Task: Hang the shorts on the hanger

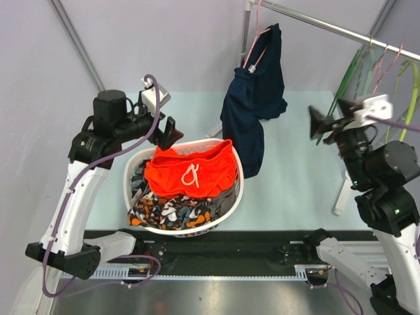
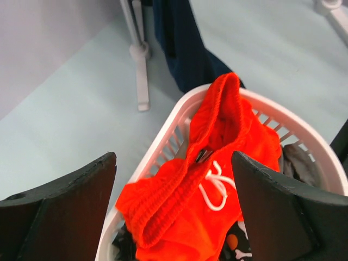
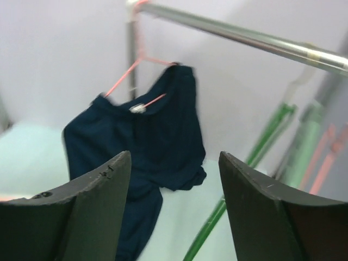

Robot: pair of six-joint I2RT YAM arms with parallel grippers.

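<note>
From my remote seat the biggest thing on screen is the pale mint table (image 1: 295,177), with the two arms bolted at its near edge. Across the far right corner runs a silver clothes rail (image 1: 315,23). A dark navy garment (image 1: 252,105) hangs from it on a pink hanger (image 1: 252,49), its lower end drooping just behind the basket.

The white laundry basket (image 1: 240,187) sits left of centre on the table. The shorts (image 1: 190,170), bright orange-red, lie on top of the heap inside it. They are spread wide, and I see the waistband humped over the far rim in the left wrist view. Nearer the arms in the same basket lies an orange, black and white patterned cloth (image 1: 170,211), partly under the shorts.

At the right end of the rail I see the hanger (image 1: 346,80), thin and dark green, slanting down and to the left. It is well apart from the shorts. Lime-green hangers (image 1: 412,92) hang beside it, further right.

The left gripper (image 2: 173,160) is above the basket's far left rim with its fingers spread wide and nothing between them; the shorts are below the gap. The right gripper (image 3: 174,157) is raised near the rail with its fingers spread too. A green hanger bar shows in the gap close to one finger, unpinched; I cannot tell whether they touch.

Smallest is the white drawstring (image 1: 191,176), looped on the middle of the shorts.
</note>
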